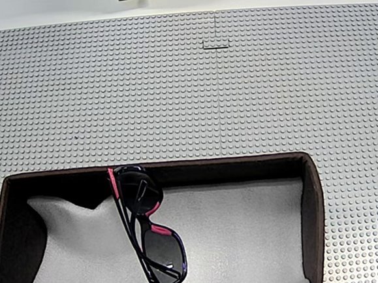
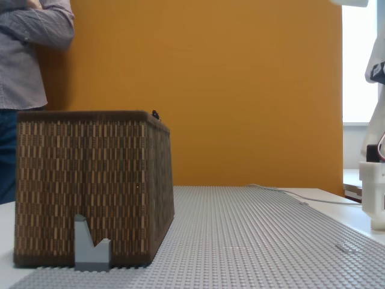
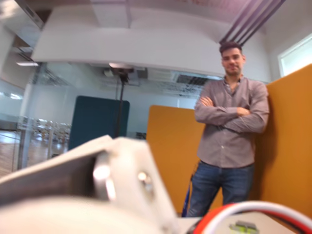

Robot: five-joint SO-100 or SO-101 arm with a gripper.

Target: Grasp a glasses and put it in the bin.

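Grey studded baseplate (image 1: 185, 96), orange partition (image 2: 240, 90), person (image 3: 229, 136)

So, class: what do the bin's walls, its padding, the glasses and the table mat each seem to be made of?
Bin: woven brown fibre, perhaps wicker or paper cord; the weave shows on its walls.
Padding: white foam, matte and soft-edged.
Glasses: glossy dark plastic with pink accents and tinted lenses.
Mat: grey studded plastic, like building-brick baseplates.

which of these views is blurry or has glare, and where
Wrist view: the arm's near white parts are heavily out of focus, the person only slightly soft. A fixed view from the side: the window is blown out white. A fixed view from above: evenly lit and sharp, faint reflections on the glasses lenses.
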